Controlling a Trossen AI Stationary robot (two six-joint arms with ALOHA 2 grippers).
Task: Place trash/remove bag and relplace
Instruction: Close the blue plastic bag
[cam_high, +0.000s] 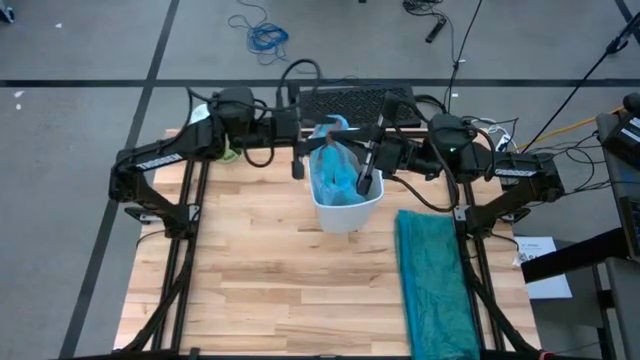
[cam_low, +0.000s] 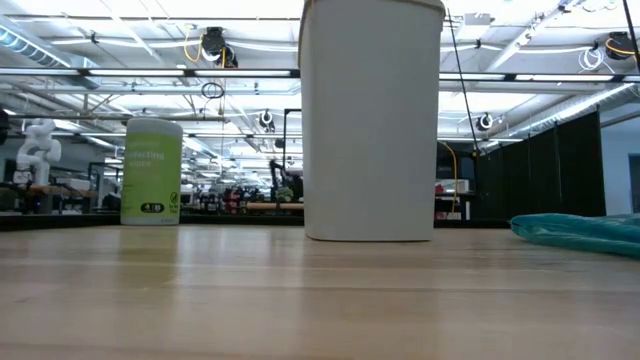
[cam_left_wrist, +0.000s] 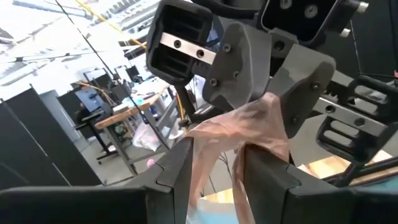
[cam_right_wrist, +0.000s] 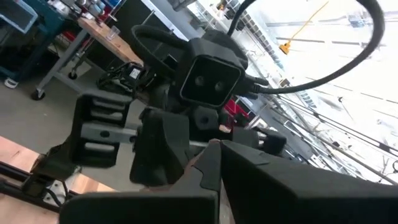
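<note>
The light blue bag (cam_high: 335, 165) sits in the white wastebasket (cam_high: 347, 218) at the table's middle, its top gathered into a strand above the rim. My right gripper (cam_right_wrist: 214, 152) is shut on that strand, reaching in from the right. My left gripper (cam_left_wrist: 217, 152) faces it from the left, open, its fingers standing on either side of the strand. The low view shows only the wastebasket's wall (cam_low: 370, 120). The trash is hidden. My left gripper has the bag's film running through its gap; I cannot tell whether a finger touches it. My right gripper pinches the bag's gathered top (cam_left_wrist: 268, 121) between its two fingers, several layers bunched. The fingers come about level from the table's right side. The bag hangs below them into the wastebasket.
A folded teal-green plastic bag (cam_high: 435, 280) lies along the table's right side. A large green bottle with a white cap (cam_low: 150, 170) stands at the far left, behind my left arm. Bare wood lies between the wastebasket and the near edge.
</note>
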